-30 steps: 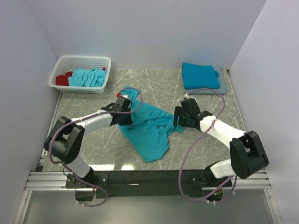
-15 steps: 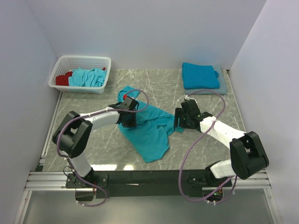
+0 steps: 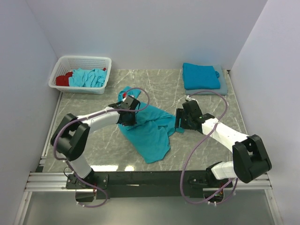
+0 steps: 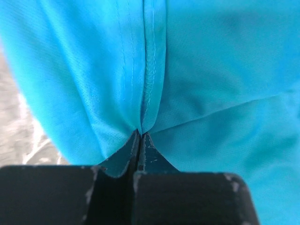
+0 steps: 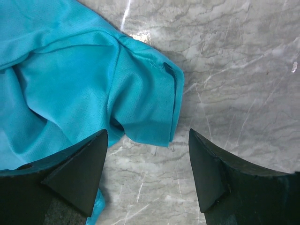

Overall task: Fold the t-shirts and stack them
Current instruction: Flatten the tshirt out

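My left gripper (image 4: 139, 135), clamped shut on a thin seam fold of the crumpled t-shirt (image 3: 151, 133), may lose it on lifting; my right gripper (image 5: 147, 140) gapes empty

The left arm (image 3: 98, 117) and the right arm (image 3: 224, 133) are built alike: glossy white links between bulky black joint housings (image 3: 70, 138). A thin lilac cable (image 3: 219, 101) runs in loose loops along each. A small red mark (image 3: 124, 95) shows near the left wrist. The right gripper (image 5: 147, 140) has matte black, wedge-shaped fingers (image 5: 77, 171). Both bases share a black rail (image 3: 150, 178).
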### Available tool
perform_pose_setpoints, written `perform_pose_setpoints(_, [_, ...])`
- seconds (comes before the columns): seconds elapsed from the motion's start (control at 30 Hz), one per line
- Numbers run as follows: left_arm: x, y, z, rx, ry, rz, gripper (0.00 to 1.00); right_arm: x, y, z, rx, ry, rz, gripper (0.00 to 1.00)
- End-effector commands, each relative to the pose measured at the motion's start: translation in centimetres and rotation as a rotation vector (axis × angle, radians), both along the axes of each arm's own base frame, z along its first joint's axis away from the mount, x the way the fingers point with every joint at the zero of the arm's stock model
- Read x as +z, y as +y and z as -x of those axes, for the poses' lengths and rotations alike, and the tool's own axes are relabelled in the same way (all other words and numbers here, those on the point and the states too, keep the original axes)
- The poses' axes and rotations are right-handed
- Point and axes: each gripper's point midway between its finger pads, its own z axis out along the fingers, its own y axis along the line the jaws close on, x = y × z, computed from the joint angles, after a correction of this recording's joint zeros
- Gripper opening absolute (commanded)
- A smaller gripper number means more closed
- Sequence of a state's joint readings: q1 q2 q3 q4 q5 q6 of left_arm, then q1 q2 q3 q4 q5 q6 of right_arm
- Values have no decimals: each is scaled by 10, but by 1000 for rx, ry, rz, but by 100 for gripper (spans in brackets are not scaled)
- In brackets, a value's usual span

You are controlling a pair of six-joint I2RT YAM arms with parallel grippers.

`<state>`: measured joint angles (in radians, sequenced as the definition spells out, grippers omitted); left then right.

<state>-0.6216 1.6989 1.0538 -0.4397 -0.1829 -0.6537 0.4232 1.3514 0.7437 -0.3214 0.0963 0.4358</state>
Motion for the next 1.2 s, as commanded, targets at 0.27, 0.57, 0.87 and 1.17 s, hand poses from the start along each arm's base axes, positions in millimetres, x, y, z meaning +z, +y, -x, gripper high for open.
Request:
perform_pose_setpoints(0.27, [108,49,-25,250,-355,134,0,33,26,20,126,-101,-24,75])
perform_pose_setpoints(0.57, [122,101,-19,402,-431,274,1,26,44,46,168,-83,16,74])
perform_pose_setpoints(0.87, [129,123,-11,447,-495,300,1,45,15,-22,-63,-145,93,74])
perform_pose_setpoints(1.17, [124,116,-19,411,-489,322,1,39,21,-83,-39,-120,78,73])
